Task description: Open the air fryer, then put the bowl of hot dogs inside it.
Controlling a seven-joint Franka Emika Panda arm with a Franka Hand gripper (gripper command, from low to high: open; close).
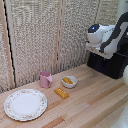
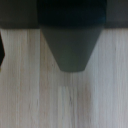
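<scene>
While the white and black robot arm is hanging near the large black boxy air fryer at the far end of the bench on the exterior view's right, the light wooden plank bench is carrying the tableware well apart from it. A small round cream-white bowl is sitting near the middle of the bench, holding a few orange-yellow hot dogs. A pink mug is standing just beside the bowl on the exterior view's left, and a rectangular orange-yellow block is lying just in front of the bowl, toward the near edge. A large round patterned plate is resting flat near the bench's near corner on the exterior view's left. A pale woven folding screen is standing behind the bench. Seen through the wrist view, a dark tapered shape is pointing over pale wood grain; it is blurred, so I cannot tell whether the fingers are standing wide or narrow, and they are not visible in the exterior view either. The fryer's handle cannot be made out.
</scene>
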